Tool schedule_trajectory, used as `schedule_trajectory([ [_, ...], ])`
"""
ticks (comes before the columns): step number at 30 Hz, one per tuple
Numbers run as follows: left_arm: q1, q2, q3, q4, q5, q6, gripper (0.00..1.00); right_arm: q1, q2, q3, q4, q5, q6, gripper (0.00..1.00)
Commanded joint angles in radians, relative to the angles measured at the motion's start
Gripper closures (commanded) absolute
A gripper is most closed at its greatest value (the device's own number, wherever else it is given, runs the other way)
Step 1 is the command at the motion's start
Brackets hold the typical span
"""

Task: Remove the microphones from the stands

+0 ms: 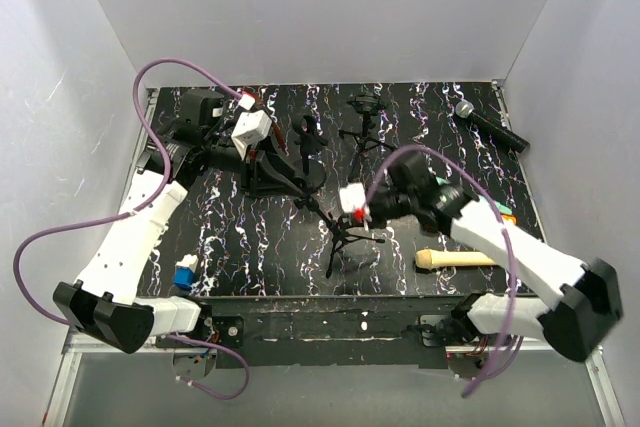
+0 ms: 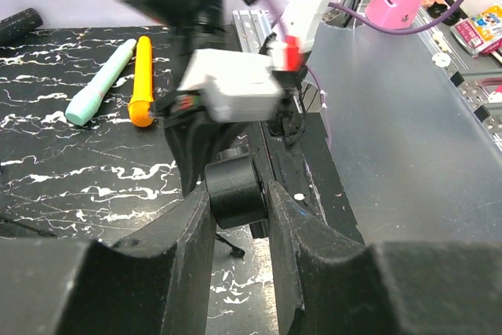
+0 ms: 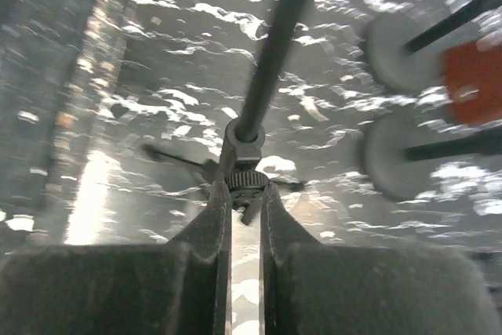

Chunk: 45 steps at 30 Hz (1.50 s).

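Left gripper [image 2: 238,202]: closed on the mic [image 2: 231,186], one finger each side of its black round end. Position approx. 10 o'clock on the table [image 1: 230,237], raised off the surface. Only the end face and a short length of the mic body are visible. The part behind is dark and blurred, so I cannot tell whether the mic sits in its clip.

Right gripper [image 3: 243,194]: closed on the stand [image 1: 345,237], fingertips pinching it at the knurled collar [image 3: 248,180]. Narrow gap between fingers.

Stand is near table centre, slightly toward 6 o'clock, with tripod legs spread on the surface. Its pole [image 3: 274,45] leans toward 10 o'clock, in the direction of my left gripper.

Other items:
- Second mic [image 1: 492,127], black w/ silver head, lying flat at 1–2 o'clock.
- Orange marker [image 2: 142,80] and teal marker [image 2: 98,84], side by side at 3 o'clock.
- Beige cylinder [image 1: 455,259], lying at 4–5 o'clock.
- Small tripod [image 1: 365,117], at 12 o'clock.
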Motion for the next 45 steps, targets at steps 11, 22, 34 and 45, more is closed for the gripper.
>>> schedule_trajectory([
  [11, -0.009, -0.004, -0.112, 0.159, -0.165, -0.133, 1.0, 0.095, -0.352, -0.469, 0.429, 0.128, -0.621, 0.19],
  [22, -0.008, -0.005, -0.12, 0.159, -0.16, -0.125, 1.0, 0.014, -0.231, -0.058, -0.136, 0.054, 0.165, 0.2],
  [34, -0.008, -0.007, -0.117, 0.162, -0.151, -0.121, 1.0, -0.069, 0.061, 0.184, -0.201, -0.119, 0.39, 0.36],
  [45, -0.008, -0.01, -0.123, 0.162, -0.148, -0.116, 1.0, -0.127, 0.136, 0.151, -0.069, -0.089, 0.537, 0.44],
])
